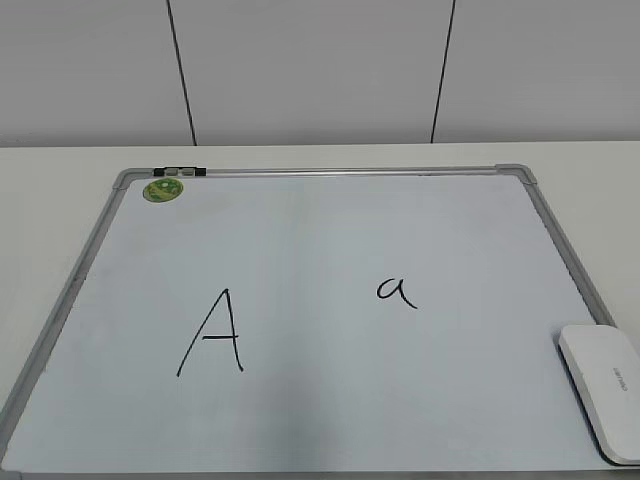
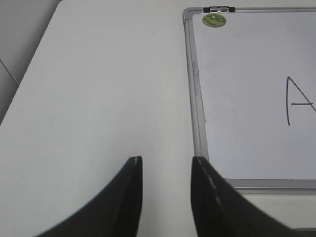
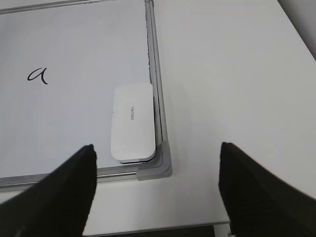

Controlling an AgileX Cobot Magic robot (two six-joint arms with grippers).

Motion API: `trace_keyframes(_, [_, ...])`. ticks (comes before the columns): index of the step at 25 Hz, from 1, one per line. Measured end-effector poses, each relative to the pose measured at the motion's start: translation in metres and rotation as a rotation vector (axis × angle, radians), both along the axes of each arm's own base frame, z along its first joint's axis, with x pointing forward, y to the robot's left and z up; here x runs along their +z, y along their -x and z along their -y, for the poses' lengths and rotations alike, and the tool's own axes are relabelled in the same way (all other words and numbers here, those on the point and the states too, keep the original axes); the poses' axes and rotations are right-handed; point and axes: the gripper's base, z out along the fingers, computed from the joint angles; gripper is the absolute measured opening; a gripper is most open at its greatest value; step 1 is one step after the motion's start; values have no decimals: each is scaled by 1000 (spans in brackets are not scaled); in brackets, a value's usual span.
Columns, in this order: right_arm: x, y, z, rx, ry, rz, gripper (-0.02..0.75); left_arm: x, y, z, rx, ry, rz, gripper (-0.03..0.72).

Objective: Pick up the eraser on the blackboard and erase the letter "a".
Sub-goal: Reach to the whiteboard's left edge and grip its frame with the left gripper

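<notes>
The blackboard [image 1: 300, 250] is a pale whiteboard with a grey frame, lying flat on the table. The small letter "a" [image 1: 396, 291] sits right of centre; it also shows in the right wrist view [image 3: 38, 75]. The white eraser [image 1: 603, 388] lies in the board's near right corner, and in the right wrist view [image 3: 132, 122] it rests against the frame. My right gripper [image 3: 157, 185] is open and empty, above the table just in front of that corner. My left gripper [image 2: 166, 187] is open and empty, left of the board's near left corner. Neither gripper shows in the exterior view.
A large capital "A" [image 1: 212, 333] is on the board's left half. A round green magnet [image 1: 162, 189] and a small clip [image 1: 180, 171] sit at the far left corner. White table [image 2: 98, 98] surrounds the board; its near edge is close below the right gripper.
</notes>
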Motion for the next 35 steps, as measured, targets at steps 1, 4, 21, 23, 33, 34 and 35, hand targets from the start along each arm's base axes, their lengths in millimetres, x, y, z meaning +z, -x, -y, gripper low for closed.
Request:
trace_keyframes(1, [0,0,0,0,0,0,573,0,0,0,0,0,0,242])
trace_keyframes(4, [0,0,0,0,0,0,573,0,0,0,0,0,0,242])
trace_keyframes(21, [0,0,0,0,0,0,573,25,-58,3,8,-53,-222,242])
trace_keyframes(23, [0,0,0,0,0,0,573,31,-79,5,4,-52,-294,242])
trace_keyframes(33, [0,0,0,0,0,0,573,55,-195,19,-12,-37,-508,242])
trace_keyframes(34, [0,0,0,0,0,0,573,55,-208,20,-12,-37,-529,242])
trace_keyframes(35, [0,0,0,0,0,0,573,53,-221,22,-11,-37,-557,242])
